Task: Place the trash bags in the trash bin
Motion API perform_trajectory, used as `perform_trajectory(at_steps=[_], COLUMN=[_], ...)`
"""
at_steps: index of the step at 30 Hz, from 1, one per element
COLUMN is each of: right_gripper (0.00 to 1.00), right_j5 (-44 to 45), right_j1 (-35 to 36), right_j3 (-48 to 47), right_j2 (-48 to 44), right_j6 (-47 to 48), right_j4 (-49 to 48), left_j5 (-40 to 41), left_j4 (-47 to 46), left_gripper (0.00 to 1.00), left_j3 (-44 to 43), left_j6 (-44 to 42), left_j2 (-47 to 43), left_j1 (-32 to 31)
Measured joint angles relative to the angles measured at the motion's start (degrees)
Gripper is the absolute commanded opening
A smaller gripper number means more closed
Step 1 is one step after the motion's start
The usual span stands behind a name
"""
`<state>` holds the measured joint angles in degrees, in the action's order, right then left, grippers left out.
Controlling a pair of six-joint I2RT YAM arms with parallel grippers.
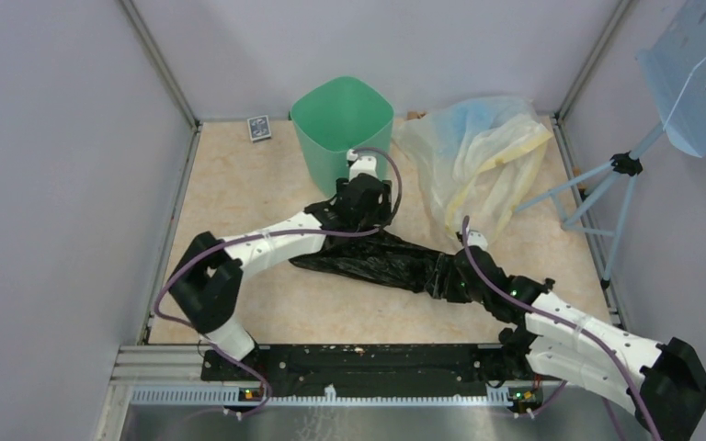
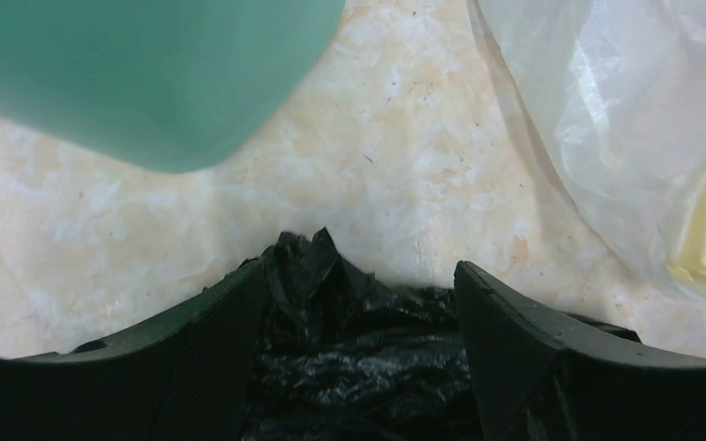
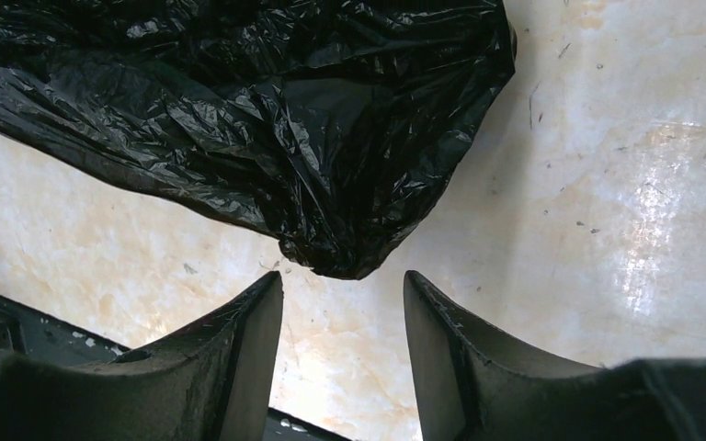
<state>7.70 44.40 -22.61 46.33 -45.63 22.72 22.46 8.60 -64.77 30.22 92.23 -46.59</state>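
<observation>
While the black trash bag (image 1: 377, 262) lies stretched out on the table (image 1: 239, 184), just in front of the mint-green trash bin (image 1: 331, 152) and wholly outside it, no part of the task is done. The left gripper (image 2: 360, 272) is at the bag's end nearest the bin, fingers wide apart astride the bunched plastic without pinching it. The right gripper (image 3: 342, 276) is parted too, with the bag's other end just ahead of its tips. Gripping, lifting and dropping the bag in are all left to do.
</observation>
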Motion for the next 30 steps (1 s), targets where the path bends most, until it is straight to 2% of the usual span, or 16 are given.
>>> perform_trajectory(at_steps=[6, 12, 15, 16, 17, 19, 25, 30], right_gripper=[0.47, 0.43, 0.30, 0.22, 0.13, 0.00, 0.00, 0.00], right_j5=[0.2, 1.5, 1.9, 2.2, 2.4, 3.0, 5.9, 8.3], right_j1=[0.0, 0.0, 0.0, 0.0, 0.0, 0.0, 0.0, 0.0], right_j3=[1.1, 1.3, 1.3, 1.3, 1.3, 1.3, 1.3, 1.2], right_j2=[0.4, 3.2, 5.3, 6.0, 6.5, 6.8, 5.1, 1.5], right_j6=[0.0, -0.1, 0.0, 0.0, 0.1, 0.4, 0.6, 1.0], right_j4=[-3.6, -7.4, -9.0, -9.4, -9.7, -9.6, -7.6, -4.4], left_j5=[3.5, 6.2, 7.1, 7.3, 7.5, 8.0, 10.4, 9.3], left_j4=[3.1, 7.0, 8.4, 8.9, 9.4, 10.0, 13.6, 17.4], left_gripper=[0.67, 0.50, 0.31, 0.24, 0.12, 0.00, 0.00, 0.00], left_j3=[-7.2, -10.7, -10.8, -10.8, -10.8, -10.8, -10.9, -9.9], left_j6=[-1.4, -0.1, 1.3, 1.6, 2.0, 2.9, 4.7, 5.9], left_j2=[9.4, 13.4, 14.4, 14.6, 14.7, 14.7, 14.3, 8.6], left_j1=[-0.3, -0.3, -0.3, -0.3, -0.3, -0.3, 0.1, 3.2])
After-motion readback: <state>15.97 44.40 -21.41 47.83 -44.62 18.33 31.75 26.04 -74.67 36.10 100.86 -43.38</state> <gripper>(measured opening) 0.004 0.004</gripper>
